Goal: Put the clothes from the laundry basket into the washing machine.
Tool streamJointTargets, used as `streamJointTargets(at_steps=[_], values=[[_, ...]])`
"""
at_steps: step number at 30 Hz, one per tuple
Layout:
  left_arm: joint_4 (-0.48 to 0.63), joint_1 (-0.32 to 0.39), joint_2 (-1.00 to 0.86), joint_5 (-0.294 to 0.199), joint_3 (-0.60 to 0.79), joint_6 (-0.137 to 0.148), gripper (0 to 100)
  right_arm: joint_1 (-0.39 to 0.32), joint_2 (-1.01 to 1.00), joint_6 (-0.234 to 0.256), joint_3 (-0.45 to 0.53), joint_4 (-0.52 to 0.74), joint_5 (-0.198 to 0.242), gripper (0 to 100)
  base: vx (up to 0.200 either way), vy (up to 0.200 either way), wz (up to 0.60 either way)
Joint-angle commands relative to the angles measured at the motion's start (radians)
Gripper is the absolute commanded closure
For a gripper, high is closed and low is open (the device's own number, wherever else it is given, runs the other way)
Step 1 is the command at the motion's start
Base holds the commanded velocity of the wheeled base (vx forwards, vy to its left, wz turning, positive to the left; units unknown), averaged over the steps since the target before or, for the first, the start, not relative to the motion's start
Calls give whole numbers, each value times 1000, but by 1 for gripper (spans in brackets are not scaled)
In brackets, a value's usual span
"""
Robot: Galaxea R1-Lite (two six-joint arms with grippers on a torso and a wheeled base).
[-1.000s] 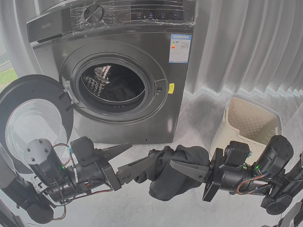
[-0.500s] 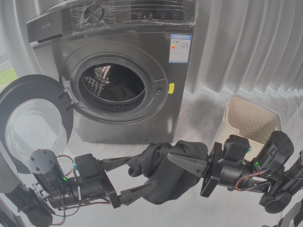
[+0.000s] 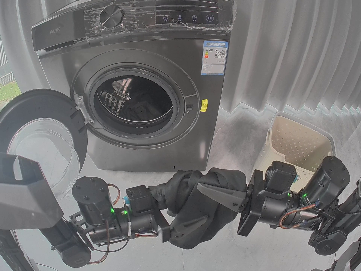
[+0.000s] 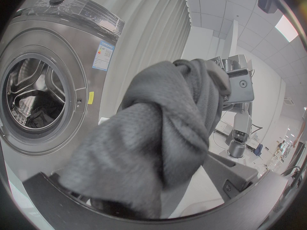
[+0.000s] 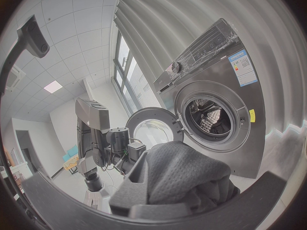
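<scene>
Dark garment (image 3: 188,192): bunched bundle held off the floor (image 3: 233,147), long axis roughly 9-to-3 o'clock in the head view. Its 3 o'clock end is clamped in the right gripper (image 3: 210,202), and its 9 o'clock end lies at the left gripper (image 3: 180,215), which is open. Washing machine (image 3: 150,57): drum mouth (image 3: 135,100) at about 11 o'clock from the bundle, left arm judged nearer, laundry basket (image 3: 265,159) at 2 o'clock. Markings: blue-edged label (image 3: 215,57) and yellow sticker (image 3: 204,105) on the front, print not transcribed.
</scene>
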Motion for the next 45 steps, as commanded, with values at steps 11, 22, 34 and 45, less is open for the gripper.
streamJointTargets(at_steps=[11,22,34,45], values=[[-2,-16,100,-1,-91,7,0,-11,5,3,-7,-1,-3,100,0,0,0],[-5,-6,90,5,-133,3,100,-48,0,3,-28,-1,-7,100,0,0,0],[-5,9,-12,4,-108,-9,100,-186,6,7,-64,-1,-7,100,0,0,0],[-3,12,-135,10,-45,-37,100,-189,48,3,-19,1,-7,100,0,0,0]])
